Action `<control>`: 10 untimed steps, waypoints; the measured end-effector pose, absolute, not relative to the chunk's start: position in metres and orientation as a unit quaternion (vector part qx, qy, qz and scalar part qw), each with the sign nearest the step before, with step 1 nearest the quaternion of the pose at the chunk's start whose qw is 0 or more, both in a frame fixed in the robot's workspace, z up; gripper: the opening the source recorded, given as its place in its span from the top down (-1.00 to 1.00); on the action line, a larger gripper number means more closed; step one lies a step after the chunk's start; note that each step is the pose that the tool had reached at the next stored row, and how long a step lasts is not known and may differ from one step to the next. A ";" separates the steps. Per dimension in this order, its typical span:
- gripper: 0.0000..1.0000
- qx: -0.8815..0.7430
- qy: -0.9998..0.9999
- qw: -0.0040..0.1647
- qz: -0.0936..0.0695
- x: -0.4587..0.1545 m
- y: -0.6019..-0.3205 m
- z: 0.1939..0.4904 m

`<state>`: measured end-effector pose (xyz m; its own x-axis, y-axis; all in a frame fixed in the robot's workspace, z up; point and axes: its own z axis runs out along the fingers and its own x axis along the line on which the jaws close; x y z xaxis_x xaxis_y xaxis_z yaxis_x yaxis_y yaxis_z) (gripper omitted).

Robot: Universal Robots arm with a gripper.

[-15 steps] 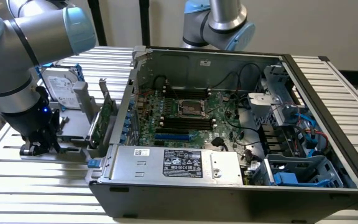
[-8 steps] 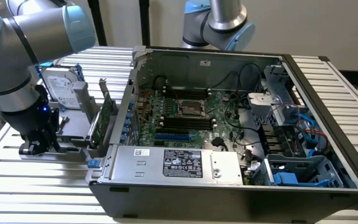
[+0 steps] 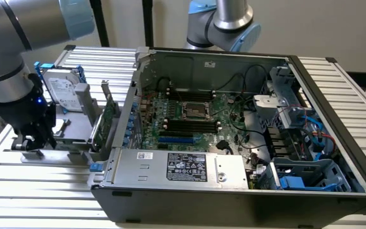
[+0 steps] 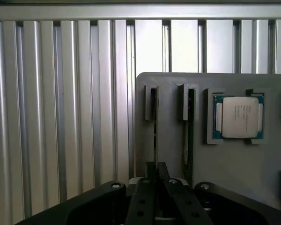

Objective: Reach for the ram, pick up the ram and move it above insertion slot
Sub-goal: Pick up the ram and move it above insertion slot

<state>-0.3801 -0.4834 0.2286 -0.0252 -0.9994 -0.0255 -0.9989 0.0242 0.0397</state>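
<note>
The ram (image 4: 156,123) stands edge-on in a groove of a grey holder plate (image 4: 215,164), seen as a thin dark line. My gripper (image 4: 156,165) sits right at its near end, with the two black fingers (image 4: 149,187) drawn together on the stick. A second stick (image 4: 189,136) stands in the neighbouring groove. In the exterior view my gripper (image 3: 27,142) is low over the holder (image 3: 68,138), at that view's left, outside the computer case. The insertion slots (image 3: 189,125) are long black sockets on the motherboard inside the open case, well away from the gripper.
A processor chip (image 4: 237,117) lies in a pocket of the holder. A silver hard drive (image 3: 65,93) and a green card with a bracket (image 3: 110,112) stand between the gripper and the case wall (image 3: 129,119). A blue slot (image 3: 177,140), cables and a second arm (image 3: 224,24) are around the case.
</note>
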 end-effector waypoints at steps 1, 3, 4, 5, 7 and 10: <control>0.73 0.698 -0.716 0.005 -0.023 -0.380 -0.483 0.233; 0.73 0.698 -0.716 0.005 -0.023 -0.380 -0.483 0.242; 0.73 0.698 -0.716 0.005 -0.024 -0.380 -0.483 0.247; 0.73 0.698 -0.716 0.005 -0.024 -0.379 -0.483 0.251; 0.73 0.698 -0.716 0.005 -0.024 -0.378 -0.483 0.260; 0.73 0.698 -0.716 0.005 -0.024 -0.374 -0.483 0.274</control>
<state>-0.3741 -0.4834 0.2741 -0.0251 -0.9994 -0.0255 -0.9989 0.0240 0.0408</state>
